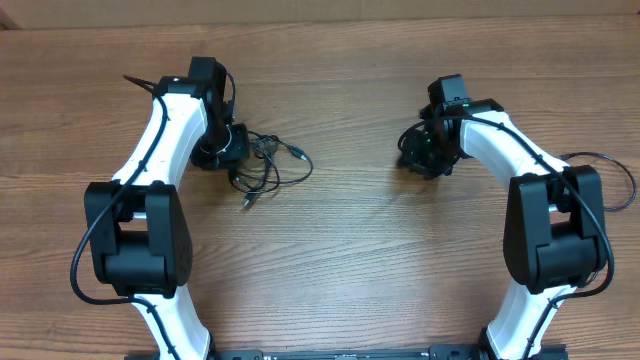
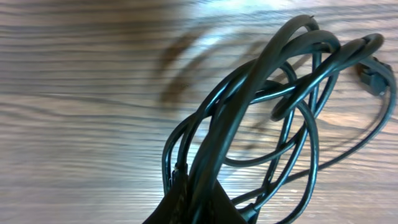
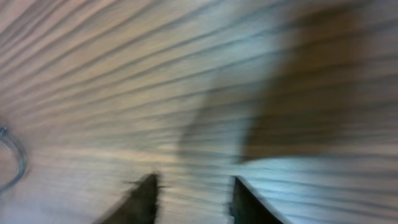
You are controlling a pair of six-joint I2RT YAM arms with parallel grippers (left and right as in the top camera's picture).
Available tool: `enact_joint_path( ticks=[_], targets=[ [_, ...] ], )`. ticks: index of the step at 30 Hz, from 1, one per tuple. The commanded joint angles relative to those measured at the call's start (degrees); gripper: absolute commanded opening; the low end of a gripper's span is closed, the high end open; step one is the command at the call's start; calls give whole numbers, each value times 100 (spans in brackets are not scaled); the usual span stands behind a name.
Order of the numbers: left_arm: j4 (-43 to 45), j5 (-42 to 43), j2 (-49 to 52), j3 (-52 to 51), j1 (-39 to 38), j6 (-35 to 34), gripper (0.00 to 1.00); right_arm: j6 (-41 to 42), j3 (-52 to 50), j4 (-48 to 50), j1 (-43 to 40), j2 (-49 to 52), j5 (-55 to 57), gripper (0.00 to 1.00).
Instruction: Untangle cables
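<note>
A tangle of thin black cables (image 1: pixel 270 165) hangs over the wood table just right of my left gripper (image 1: pixel 228 150), with a plug end (image 1: pixel 300 155) to the right and another (image 1: pixel 247 201) at the front. In the left wrist view my left gripper (image 2: pixel 202 199) is shut on a bunch of the cable loops (image 2: pixel 280 93), and a plug (image 2: pixel 373 78) shows at the far right. My right gripper (image 1: pixel 420 150) is apart from the tangle, to its right. In the right wrist view its fingers (image 3: pixel 194 199) are open with only blurred table between them; a cable bit (image 3: pixel 12 155) shows at the left edge.
The wood table (image 1: pixel 350 260) spans the whole view. The arms' own thicker black cables (image 1: pixel 620 180) loop beside the arm bases at the left and right.
</note>
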Motion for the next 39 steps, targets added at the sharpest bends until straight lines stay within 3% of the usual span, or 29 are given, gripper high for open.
enact_joint_path(
  ticks=[1,2,7,14,17,20,22,23,25,30,39],
  targets=[
    [94,872,151,-164,-61,-15,6,-52,-24,87,170,-118,-737,50],
    [214,1215,151,-267,-66,-15,4,-48,-24,136,267,-118,-935,63],
    [343,2326,151,-341,-72,-2,4,675,-24,254,549,-118,-1069,82],
    [437,3917,151,-341,-72,483,4,1370,-24,723,960,-118,-1067,84],
    [435,4262,151,-341,-72,575,4,1672,-24,920,1071,-118,-1069,77],
    [435,4325,151,-341,-72,645,4,1668,-24,1130,1115,-118,-1060,54],
    [435,4315,151,-341,-72,782,4,1665,-24,1139,1115,-118,-992,46],
    [435,4312,151,-341,-72,909,4,1661,-24,1128,1091,-118,-922,36],
    [435,4247,151,-341,-72,1097,4,1458,-24,1071,1032,-118,-872,6],
    [385,3668,151,-341,-74,1110,4,673,-22,813,850,-120,-798,4],
    [341,2636,151,-341,-74,1106,4,529,-22,170,297,-120,918,4]
  ],
)
